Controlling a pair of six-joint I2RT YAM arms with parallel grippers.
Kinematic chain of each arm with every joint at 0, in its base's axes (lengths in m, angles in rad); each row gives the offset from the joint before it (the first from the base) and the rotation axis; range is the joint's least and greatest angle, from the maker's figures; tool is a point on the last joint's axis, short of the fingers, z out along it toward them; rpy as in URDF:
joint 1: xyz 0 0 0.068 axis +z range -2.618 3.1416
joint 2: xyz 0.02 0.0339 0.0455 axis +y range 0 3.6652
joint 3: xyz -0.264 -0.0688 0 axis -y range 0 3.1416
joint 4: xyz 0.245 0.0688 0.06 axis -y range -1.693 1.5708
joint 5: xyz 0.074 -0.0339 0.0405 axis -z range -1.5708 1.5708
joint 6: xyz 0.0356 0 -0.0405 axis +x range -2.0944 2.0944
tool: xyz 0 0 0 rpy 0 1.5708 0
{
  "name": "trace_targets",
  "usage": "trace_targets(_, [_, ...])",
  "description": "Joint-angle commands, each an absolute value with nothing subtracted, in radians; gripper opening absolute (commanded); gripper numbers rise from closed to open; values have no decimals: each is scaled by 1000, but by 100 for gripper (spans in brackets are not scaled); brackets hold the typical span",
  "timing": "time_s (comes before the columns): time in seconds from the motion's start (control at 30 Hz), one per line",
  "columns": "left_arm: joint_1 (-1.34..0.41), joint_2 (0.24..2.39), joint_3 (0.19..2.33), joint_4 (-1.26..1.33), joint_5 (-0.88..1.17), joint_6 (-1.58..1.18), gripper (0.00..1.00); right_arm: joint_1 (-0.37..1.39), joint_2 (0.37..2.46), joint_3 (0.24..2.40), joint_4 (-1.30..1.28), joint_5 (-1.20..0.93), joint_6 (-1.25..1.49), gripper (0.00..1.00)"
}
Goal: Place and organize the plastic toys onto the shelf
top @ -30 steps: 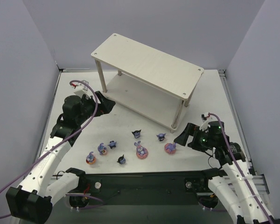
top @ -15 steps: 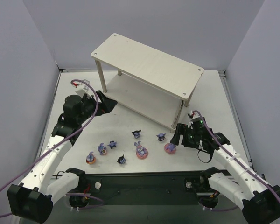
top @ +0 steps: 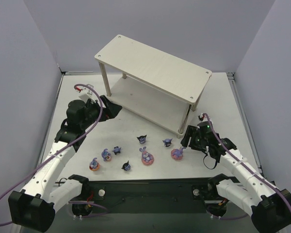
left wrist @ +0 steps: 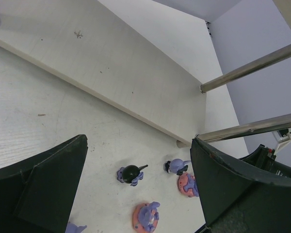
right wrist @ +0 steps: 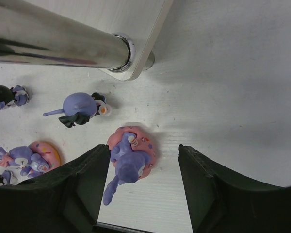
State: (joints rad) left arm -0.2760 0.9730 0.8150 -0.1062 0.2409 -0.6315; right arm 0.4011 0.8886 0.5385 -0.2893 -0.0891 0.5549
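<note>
**Top view:** right pincer (top: 184, 144) has swung in from the counter's (top: 218, 97) right side and dropped low. It's now just beside the pink-base rabbit (top: 177, 154), a toy near the shelf (top: 153, 65) and its front-right leg (top: 186, 116). So the 1st pick is on. Nothing is shelved yet: both boards are bare and all 8 toys sit on the counter. Left pincer (top: 110, 109) hasn't budged, parked by the shelf's left end.

**Left wrist view:** left pincer is spread wide w/ nothing btwn the jaws. The lower board (left wrist: 111, 63) lies ahead. A dark blue figure (left wrist: 131, 173) and an orange-base rabbit (left wrist: 145, 216) stand in the open below it.

**Right wrist view:** right pincer is spread, one finger each side of the pink-base rabbit, jaws narrower than a sec ago. One finger looks about at the base's rim and there's a clear gap on the other side, so no pinch yet. The leg and board corner (right wrist: 136, 29) sit just beyond the rabbit. A second blue figure (right wrist: 80, 109) is near, just past one finger, and another rabbit (right wrist: 31, 158) is further off. The lift prob needs to go straight up first, or the toy clips the board edge.
</note>
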Motion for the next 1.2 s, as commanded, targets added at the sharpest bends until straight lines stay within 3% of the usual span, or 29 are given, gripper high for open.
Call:
trace_targets(0.0, [-270, 971, 810, -43, 256, -656, 97, 408, 926, 534, -278, -37, 606, 59])
trace_targets(0.33, [-267, 960, 782, -35, 259, -669, 97, 408, 951, 497, -310, -112, 660, 56])
trace_targets(0.77, [-264, 937, 733, -26, 256, -690, 97, 431, 825, 459, -449, -195, 810, 52])
trace_targets(1.0, [-262, 937, 721, -15, 264, -707, 97, 431, 818, 574, -502, -83, 790, 52])
trace_targets(1.17, [-261, 937, 727, -15, 261, -707, 97, 431, 841, 673, -532, -63, 724, 60])
